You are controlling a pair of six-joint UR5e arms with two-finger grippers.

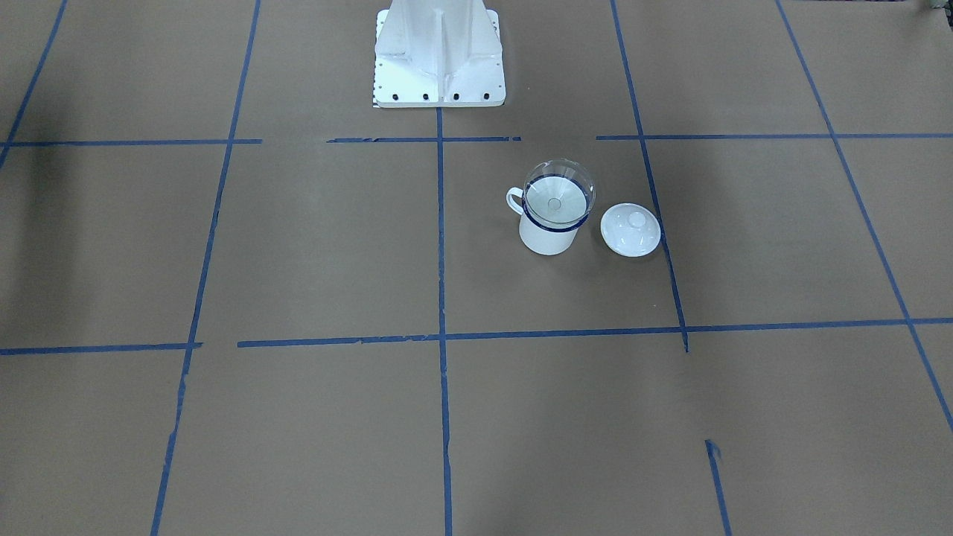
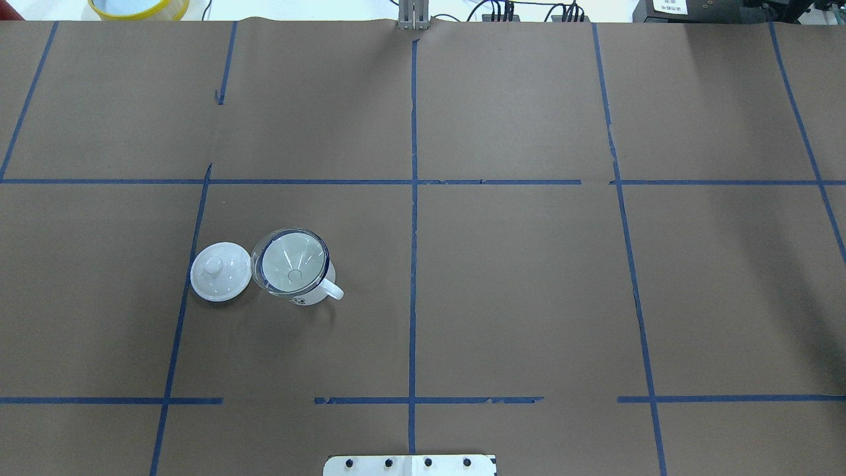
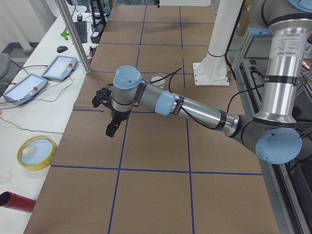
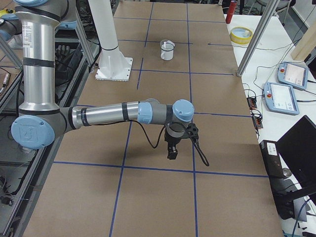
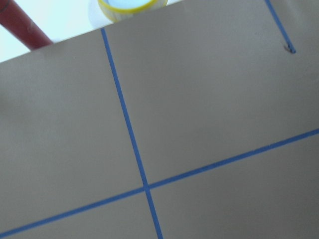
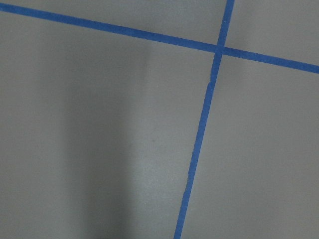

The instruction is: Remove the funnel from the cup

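The clear funnel sits in the white cup, which has a dark blue rim and stands upright on the brown table. In the overhead view the funnel fills the mouth of the cup at left of centre. The cup also shows far off in the exterior right view. My left gripper hangs above the table's left end, far from the cup. My right gripper hangs above the right end. Both show only in the side views, and both are open. The wrist views show only paper and blue tape, but for a red cylinder and a yellow bowl at the top of the left one.
A round white knobbed lid lies right beside the cup, also in the overhead view. The white robot base stands at the table's near edge. A yellow bowl, a red cylinder and teach pendants lie off the paper.
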